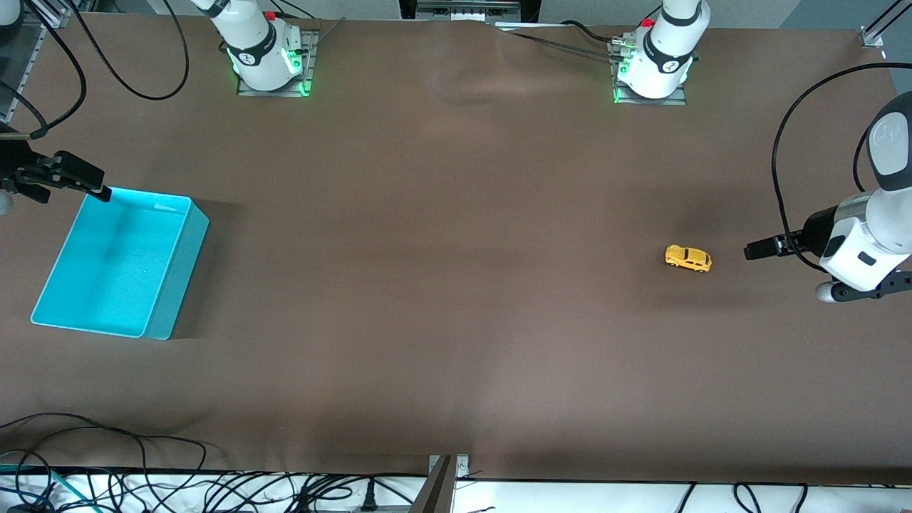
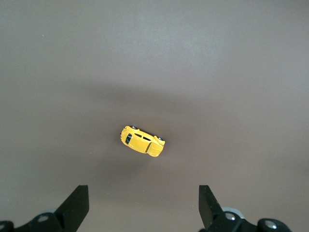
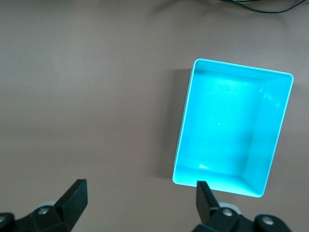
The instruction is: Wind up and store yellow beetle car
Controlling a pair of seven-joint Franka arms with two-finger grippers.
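Observation:
The yellow beetle car [image 1: 688, 258] stands on its wheels on the brown table, toward the left arm's end. In the left wrist view the car [image 2: 142, 141] lies ahead of the fingertips, apart from them. My left gripper [image 1: 757, 249] hangs open and empty over the table just beside the car, also seen in its own view [image 2: 142, 193]. The turquoise bin [image 1: 182, 274] sits empty toward the right arm's end. My right gripper [image 1: 92, 182] is open and empty over the table by the bin's corner; its own view [image 3: 141, 188] shows the bin [image 3: 270, 125] beside one finger.
The brown table [image 1: 442, 285] spreads wide between car and bin. Both arm bases [image 1: 267, 64] stand along the edge farthest from the front camera. Loose cables [image 1: 107, 470] lie along the edge nearest it, and a cable loops by the left arm [image 1: 784, 142].

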